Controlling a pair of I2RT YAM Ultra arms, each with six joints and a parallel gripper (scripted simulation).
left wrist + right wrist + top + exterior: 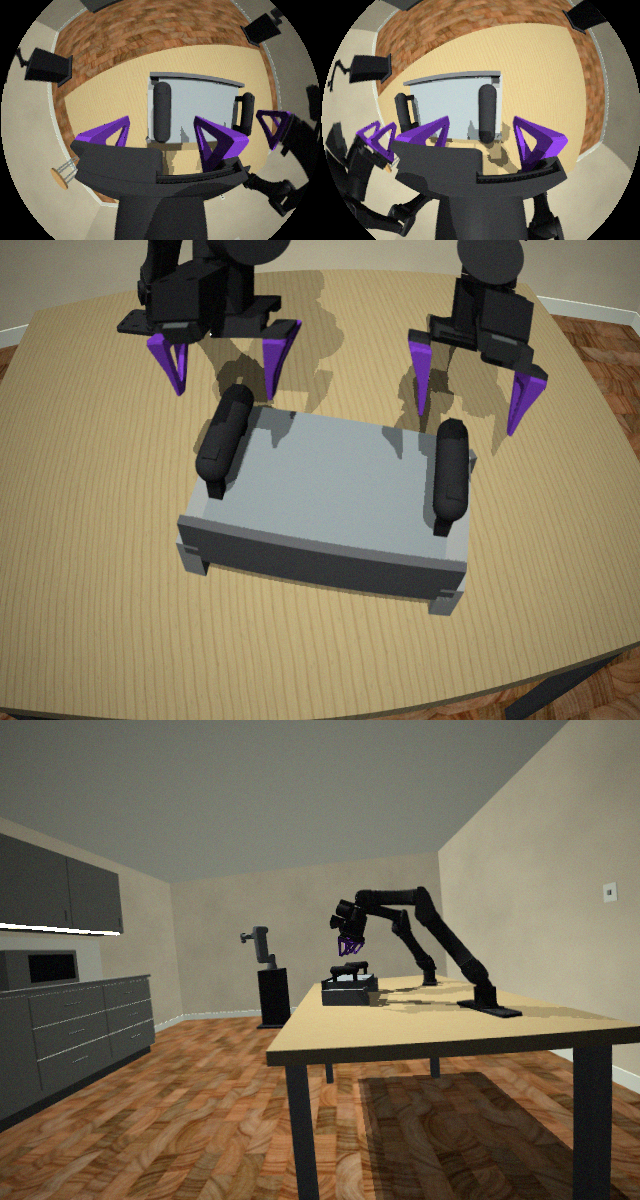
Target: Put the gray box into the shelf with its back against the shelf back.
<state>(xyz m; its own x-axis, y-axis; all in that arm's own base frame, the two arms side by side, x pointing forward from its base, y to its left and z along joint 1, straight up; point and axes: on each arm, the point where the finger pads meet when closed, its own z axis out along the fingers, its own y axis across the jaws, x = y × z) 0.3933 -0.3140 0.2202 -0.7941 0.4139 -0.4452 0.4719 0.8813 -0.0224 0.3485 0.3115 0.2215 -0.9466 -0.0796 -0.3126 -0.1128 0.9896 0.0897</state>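
Note:
The gray box (320, 488) (200, 95) (450, 95) stands upright and looks level in the low gray shelf (345, 997). Rail ends (193, 561) (445, 603) show at its corners. A dark panel (310, 555) runs along the side away from the arms. The side plates' seating and contact at the back are hidden. Black handles (222, 436) (452, 472) stand up on both sides. My left gripper (465, 424) (161, 119) is open and empty, behind and above the picture-right handle. My right gripper (225, 396) (481, 119) is open and empty, behind and above the other handle.
The wooden table (93, 488) (439, 1027) carries both arms and the shelf. Both arms reach in from the side opposite the dark panel. Black stands (273, 999) (48, 66) and a stool (61, 178) are off the table.

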